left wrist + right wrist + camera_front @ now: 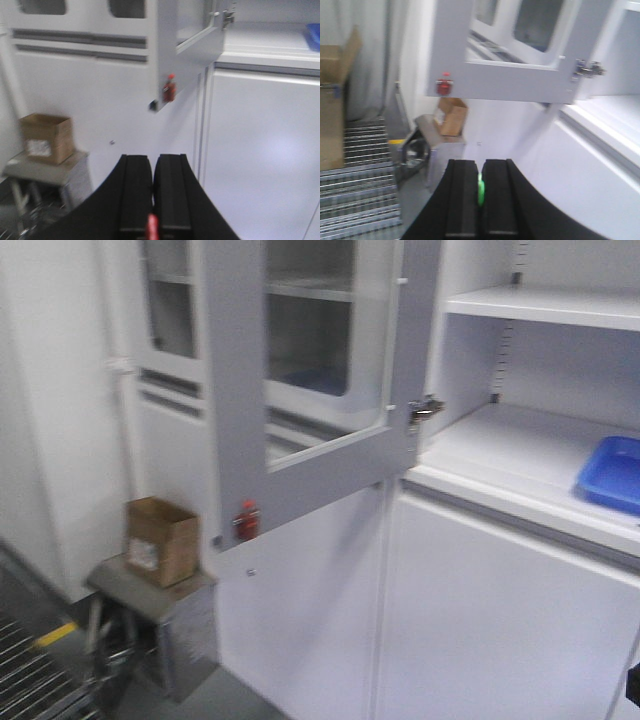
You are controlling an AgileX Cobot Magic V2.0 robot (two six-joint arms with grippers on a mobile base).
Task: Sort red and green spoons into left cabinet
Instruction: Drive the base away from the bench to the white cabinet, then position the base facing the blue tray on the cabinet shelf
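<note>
Pinching the red spoon (151, 227): left pincer (152, 162); green spoon (481, 192): right pincer (480, 165).

Red spoon (151, 227): thin sliver, pinched in left gripper (152, 165).
Green spoon (480, 192): thin sliver, pinched in right gripper (480, 167).
Cabinet (520, 445): pale grey-white, door open.

On the front view I saw 1 brown cardboard box (160, 538) at 8 o'clock, sitting on a low grey stand (185, 635). A grey-framed glass door (232, 390) hung open at 12 o'clock, with a red latch (246, 521) near its lower corner. 1 blue tray (612, 472) lay at 3 o'clock. Metal floor grating (25, 680) showed at 7 o'clock.
</note>
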